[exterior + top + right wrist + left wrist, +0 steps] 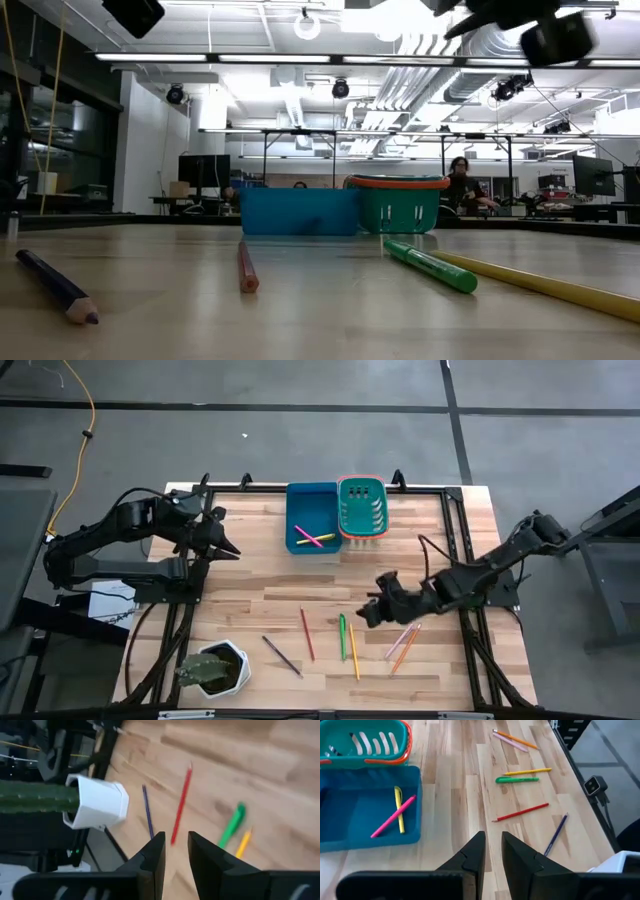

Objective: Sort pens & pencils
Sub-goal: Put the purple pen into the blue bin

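Wooden table (pixel 250 600) strewn with pencils (pixel 307 633); right gripper (pixel 372 612) above them, slightly parted, empty; left gripper (pixel 228 550) likewise, empty.

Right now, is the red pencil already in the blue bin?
No. In the high view the red pencil lies on the bare table, while the blue bin holds only a pink and a yellow stick.
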Available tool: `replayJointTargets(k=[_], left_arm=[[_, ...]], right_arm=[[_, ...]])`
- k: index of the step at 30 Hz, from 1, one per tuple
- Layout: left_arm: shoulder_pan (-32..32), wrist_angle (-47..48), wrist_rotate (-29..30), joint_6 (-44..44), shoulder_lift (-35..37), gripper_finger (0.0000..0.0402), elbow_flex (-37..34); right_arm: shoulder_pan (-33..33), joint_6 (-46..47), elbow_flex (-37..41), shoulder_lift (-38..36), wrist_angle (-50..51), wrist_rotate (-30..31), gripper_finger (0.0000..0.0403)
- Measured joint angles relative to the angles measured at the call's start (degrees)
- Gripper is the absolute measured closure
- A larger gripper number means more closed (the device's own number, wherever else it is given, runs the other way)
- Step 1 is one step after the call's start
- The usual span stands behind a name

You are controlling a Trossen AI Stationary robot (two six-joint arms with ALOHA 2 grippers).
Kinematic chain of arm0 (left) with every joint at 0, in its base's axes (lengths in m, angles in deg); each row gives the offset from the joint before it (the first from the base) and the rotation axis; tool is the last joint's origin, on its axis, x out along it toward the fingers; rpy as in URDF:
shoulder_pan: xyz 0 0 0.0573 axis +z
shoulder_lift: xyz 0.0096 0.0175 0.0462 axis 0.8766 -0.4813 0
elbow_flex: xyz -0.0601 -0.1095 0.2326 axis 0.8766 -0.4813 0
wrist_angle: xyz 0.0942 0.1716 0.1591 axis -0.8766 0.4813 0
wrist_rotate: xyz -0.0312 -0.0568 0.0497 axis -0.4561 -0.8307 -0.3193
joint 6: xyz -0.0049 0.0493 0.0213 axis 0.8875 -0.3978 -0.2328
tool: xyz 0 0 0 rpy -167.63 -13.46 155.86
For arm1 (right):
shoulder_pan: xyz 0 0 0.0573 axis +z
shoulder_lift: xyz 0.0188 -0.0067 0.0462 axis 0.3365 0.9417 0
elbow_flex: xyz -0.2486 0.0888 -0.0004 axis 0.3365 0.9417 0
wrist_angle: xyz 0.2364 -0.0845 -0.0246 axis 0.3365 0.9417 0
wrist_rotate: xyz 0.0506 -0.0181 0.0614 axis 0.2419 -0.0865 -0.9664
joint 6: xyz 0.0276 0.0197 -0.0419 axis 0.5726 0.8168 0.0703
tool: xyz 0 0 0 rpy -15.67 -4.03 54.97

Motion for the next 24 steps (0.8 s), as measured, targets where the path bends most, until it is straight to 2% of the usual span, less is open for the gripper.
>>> replayJointTargets(k=[5, 11, 14, 17, 21, 24], left_arm=[[0.00, 0.94, 0.36, 1.11, 0.27, 0.0351, 0.00], [0.00, 1.79, 1.02, 2.14, 0.27, 0.0351, 0.00], [0.00, 2.53, 1.38, 2.13, 0.25, 0.0351, 0.00], [0.00, 2.45, 1.78, 2.10, 0.20, 0.0351, 0.00], [0.00, 2.45, 2.35, 1.92, 0.22, 0.0351, 0.00], [0.00, 2.45, 2.36, 0.14, 0.22, 0.0351, 0.00]], right_arm=[[5.49, 11.42, -0.38, 0.00, 5.22, 2.99, 0.0329], [12.17, 29.04, -0.38, 0.00, 15.91, 3.06, 0.0329], [14.69, 36.54, -0.38, 0.63, 17.92, 3.00, 0.0329], [16.16, 40.48, -0.38, 1.99, 18.40, 2.38, 0.0329], [16.46, 44.33, -0.40, 5.02, 17.99, -2.55, 0.0329], [15.75, 44.85, -0.40, 7.62, 14.23, -3.99, 0.0329]])
